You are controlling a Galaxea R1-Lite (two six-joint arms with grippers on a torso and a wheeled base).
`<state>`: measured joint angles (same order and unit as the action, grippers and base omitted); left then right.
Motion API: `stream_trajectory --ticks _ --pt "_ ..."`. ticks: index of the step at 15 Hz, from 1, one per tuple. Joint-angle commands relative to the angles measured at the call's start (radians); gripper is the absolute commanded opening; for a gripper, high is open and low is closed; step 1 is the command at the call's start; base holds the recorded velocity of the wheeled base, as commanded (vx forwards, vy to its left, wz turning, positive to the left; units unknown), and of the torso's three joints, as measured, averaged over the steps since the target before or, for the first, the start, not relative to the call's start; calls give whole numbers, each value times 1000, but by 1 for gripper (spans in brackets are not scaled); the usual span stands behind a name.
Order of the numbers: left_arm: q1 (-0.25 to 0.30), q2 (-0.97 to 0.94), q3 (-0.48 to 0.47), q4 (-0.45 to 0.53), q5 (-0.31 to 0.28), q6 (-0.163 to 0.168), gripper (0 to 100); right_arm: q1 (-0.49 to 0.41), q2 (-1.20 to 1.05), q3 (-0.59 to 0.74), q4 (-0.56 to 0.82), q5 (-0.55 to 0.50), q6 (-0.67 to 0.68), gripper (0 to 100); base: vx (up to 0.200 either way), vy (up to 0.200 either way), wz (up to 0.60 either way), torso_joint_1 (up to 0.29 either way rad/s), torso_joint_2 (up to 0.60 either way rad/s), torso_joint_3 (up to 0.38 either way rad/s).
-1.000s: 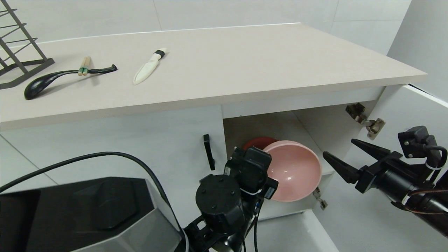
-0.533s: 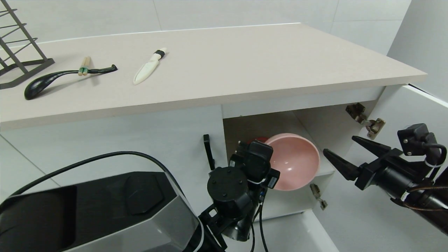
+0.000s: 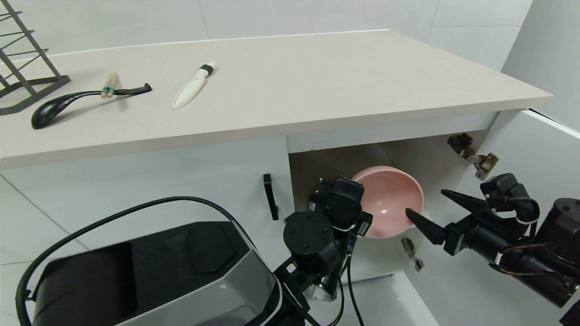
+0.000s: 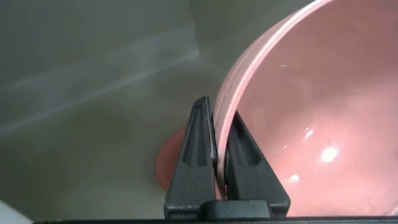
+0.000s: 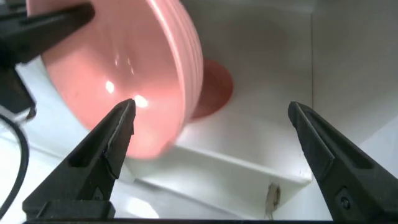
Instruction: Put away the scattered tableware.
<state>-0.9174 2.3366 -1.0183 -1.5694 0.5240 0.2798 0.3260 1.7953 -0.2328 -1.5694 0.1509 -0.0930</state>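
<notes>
Jaws of our left gripper [image 4: 217,111] are clamped on the rim of the pink bowl [image 3: 390,199], one finger inside the rim and one outside, as we see in the left wrist view. We hold the bowl tilted on its side within the open compartment of the cabinet [image 3: 317,167] under the table [image 3: 317,77], its hollow facing outward and toward our right arm. Behind and below it a red dish [image 5: 219,87] lies flat on the cabinet shelf [image 5: 261,130]; we cannot tell whether the bowl touches the dish or the shelf. Our right gripper [image 3: 426,202] hangs in front of the opening, just beside the bowl, with its jaws spread wide and nothing between them. The right wrist view looks past both fingertips into the compartment, with the bowl before one tip and the red dish between the two. We cannot tell whether the nearer tip touches the bowl. The cabinet door [image 3: 539,149] on our right stands swung open, a metal hinge [image 3: 476,157] showing at its inner edge, while the neighbouring door [image 3: 181,181] is shut, with a black handle [image 3: 269,197] upright near its edge. Up on the table, well apart from the bowl, lie a black ladle [image 3: 59,106], a pair of chopsticks [image 3: 108,85] resting across the ladle's handle, and a white knife [image 3: 192,87] near them. A dark wire rack [image 3: 22,72] stands at the table's far left.
</notes>
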Motion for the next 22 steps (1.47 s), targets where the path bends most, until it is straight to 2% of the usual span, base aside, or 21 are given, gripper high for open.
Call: stream_trajectory --ticks 1,11,12,17,18,22 --pt "-6 21 -49 -1 -1 2 0 -1 32 -34 -1 -1 1 100 0 0 0 0 0 0" --pt "-58 27 -80 -1 -1 2 0 -64 41 -56 -1 -1 7 100 0 0 0 0 0 0" --pt "-58 29 -88 -1 -1 2 0 -62 38 -54 -1 -1 7 0 0 0 0 0 0 0" --pt "-57 35 -88 -1 -1 2 0 35 -10 -43 -1 -2 7 0 0 0 0 0 0 0" --pt "-57 36 -88 -1 -1 4 100 39 -11 -45 -1 -1 7 0 0 0 0 0 0 0" --pt "-63 4 -63 -1 -1 -5 100 -8 15 -45 -1 -1 7 0 0 0 0 0 0 0"
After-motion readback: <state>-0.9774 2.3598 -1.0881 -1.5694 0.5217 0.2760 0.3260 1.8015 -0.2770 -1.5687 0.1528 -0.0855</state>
